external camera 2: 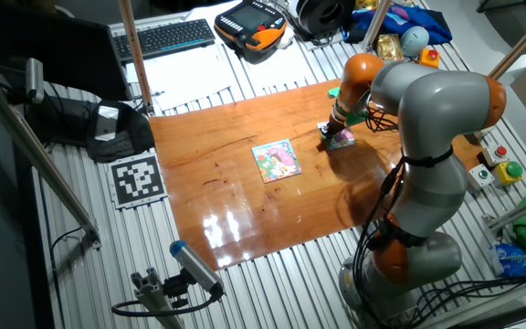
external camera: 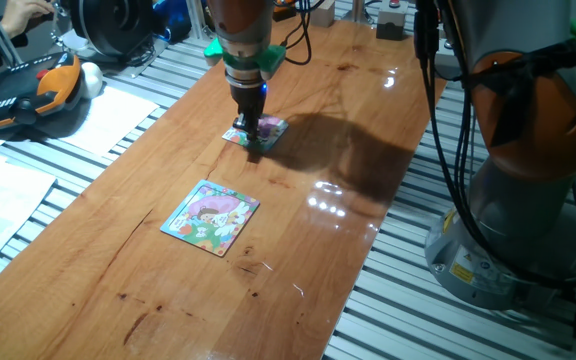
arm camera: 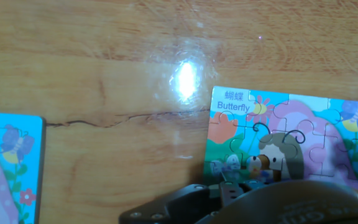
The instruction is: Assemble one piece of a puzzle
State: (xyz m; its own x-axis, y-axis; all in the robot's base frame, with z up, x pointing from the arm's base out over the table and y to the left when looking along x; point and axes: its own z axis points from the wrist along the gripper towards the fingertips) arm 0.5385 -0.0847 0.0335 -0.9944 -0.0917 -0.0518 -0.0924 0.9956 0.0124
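Note:
The puzzle [external camera: 265,129] is the small square jigsaw with a pink, green and white cartoon, lying far along the wooden table. It fills the right of the hand view [arm camera: 303,134], labelled "Butterfly", and shows in the other fixed view [external camera 2: 342,138]. My gripper [external camera: 253,141] points straight down with its tips on the puzzle's near-left part. Its fingers look pressed together. In the hand view only the dark gripper body [arm camera: 260,202] shows, covering the puzzle's lower edge. The piece is hidden; I cannot see it in any view.
A larger blue-bordered square puzzle [external camera: 211,217] lies nearer on the table; its edge shows at the hand view's left [arm camera: 8,165]. The wooden table [external camera: 298,260] has slatted metal around it. A teach pendant [external camera: 23,90] and papers lie at the left.

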